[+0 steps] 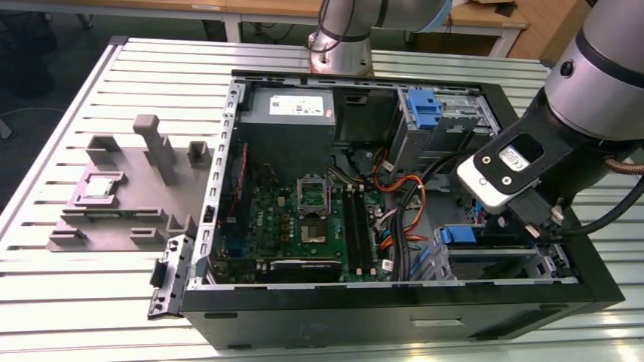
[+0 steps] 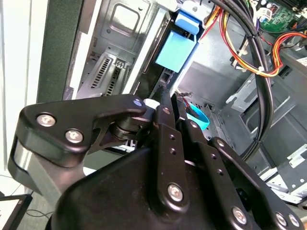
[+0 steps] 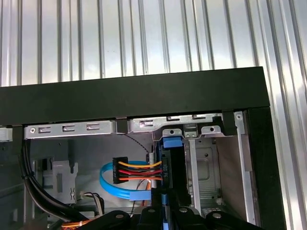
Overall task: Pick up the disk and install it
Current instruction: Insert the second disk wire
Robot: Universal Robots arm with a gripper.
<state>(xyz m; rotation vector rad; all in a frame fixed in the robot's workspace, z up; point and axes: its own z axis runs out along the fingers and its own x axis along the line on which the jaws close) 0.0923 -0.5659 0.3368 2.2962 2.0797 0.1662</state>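
Gripper (image 2: 165,103) fingers together, clamped on the disk's (image 2: 176,50) edge, disk upright inside the computer case (image 3: 144,98) bay.

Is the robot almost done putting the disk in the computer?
Picked up: the black gripper is shut on the silver hard drive with blue plastic rails, held on edge. In hand: it sits low in the open black computer case's metal corner bay. Whether it's seated, I cannot tell.

Big grey arm (image 1: 604,68) bends down from exterior view's right. Wrist tilted. Black gripper (image 2: 165,103) points down, fingers (image 2: 165,125) pressed close together, almost touching.
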